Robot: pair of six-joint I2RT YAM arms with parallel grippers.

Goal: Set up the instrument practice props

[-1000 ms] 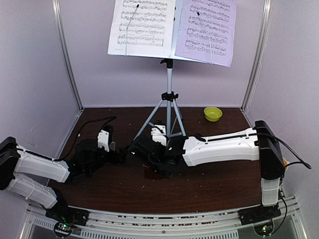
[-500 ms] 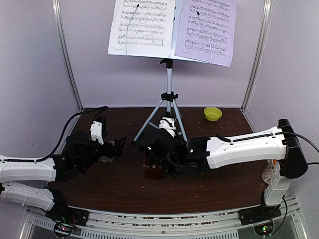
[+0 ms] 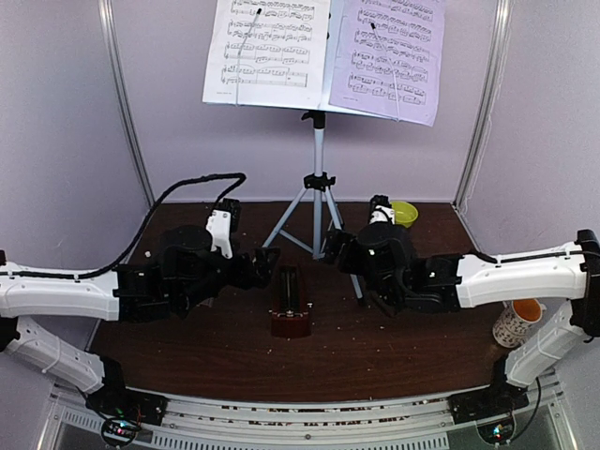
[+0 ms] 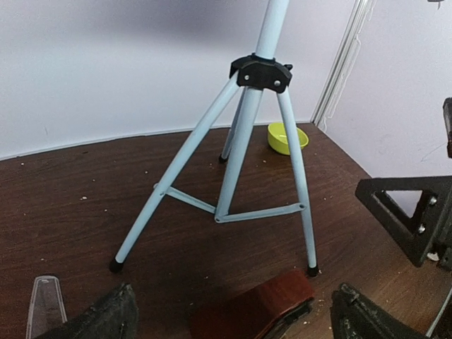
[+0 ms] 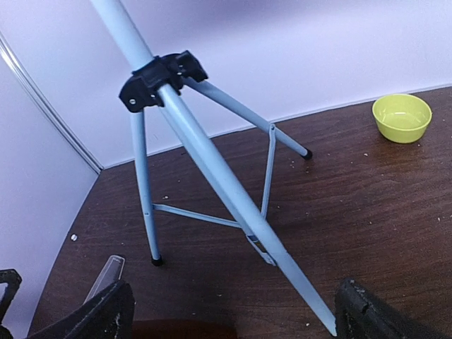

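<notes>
I'm watching right gripper (image 3: 336,247), released like left gripper (image 3: 265,267), crowding silver-black tripod (image 3: 319,181) from 3 o'clock: topple risk.

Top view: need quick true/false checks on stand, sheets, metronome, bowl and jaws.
1. The white sheet and lavender sheet are both on the stand. True.
2. The lavender sheet is on the left. False: it is on the right, and the white one is on the left.
3. The left jaws are shut on the metronome. False: left and right jaws are open, and the metronome rests on the table.
4. The bowl is right of the stand. True.
</notes>
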